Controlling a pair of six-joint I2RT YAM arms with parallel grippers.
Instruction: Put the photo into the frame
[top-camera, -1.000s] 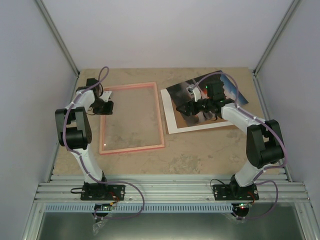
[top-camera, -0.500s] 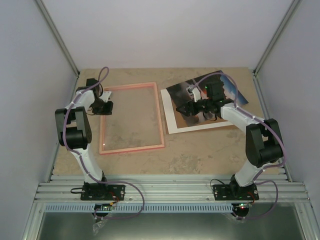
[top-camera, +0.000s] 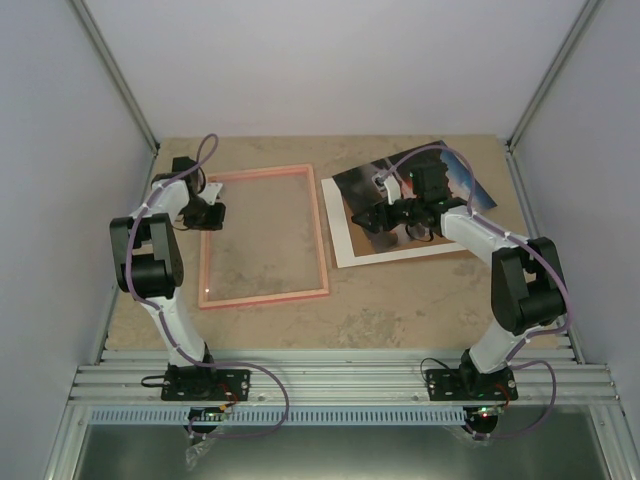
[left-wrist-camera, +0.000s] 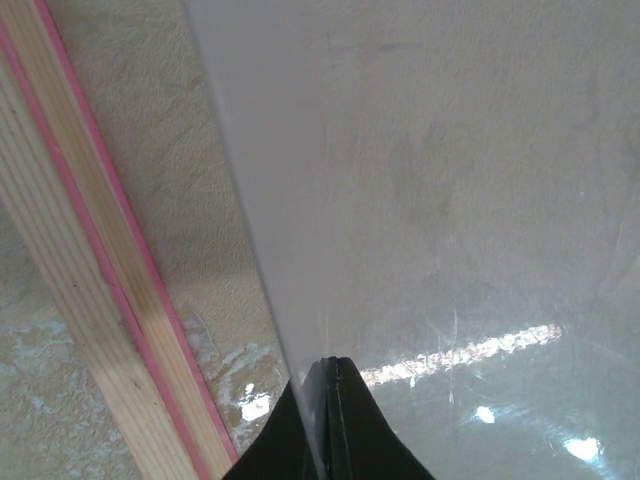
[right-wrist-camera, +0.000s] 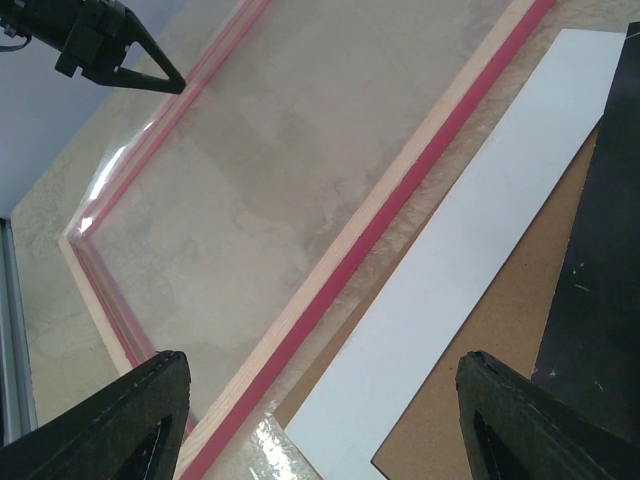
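The pink frame (top-camera: 262, 236) lies flat at centre-left; its wooden rail shows in the left wrist view (left-wrist-camera: 90, 300) and the right wrist view (right-wrist-camera: 400, 190). My left gripper (top-camera: 215, 213) sits at the frame's left rail; its fingers (left-wrist-camera: 330, 400) are shut on the edge of a clear pane (left-wrist-camera: 450, 200) lying in the frame. The photo (top-camera: 462, 187), dark side up, lies askew at the back right, partly under my right arm, and shows as a black edge in the right wrist view (right-wrist-camera: 600, 300). My right gripper (top-camera: 385, 218) is open and empty, held over the stack's left edge (right-wrist-camera: 325, 410).
Under the photo lie a brown cardboard sheet (right-wrist-camera: 500, 330) and a white sheet (top-camera: 385, 255), also seen in the right wrist view (right-wrist-camera: 470, 250), just right of the frame. Grey walls close in the table on three sides. A metal rail (top-camera: 340, 380) runs along the near edge.
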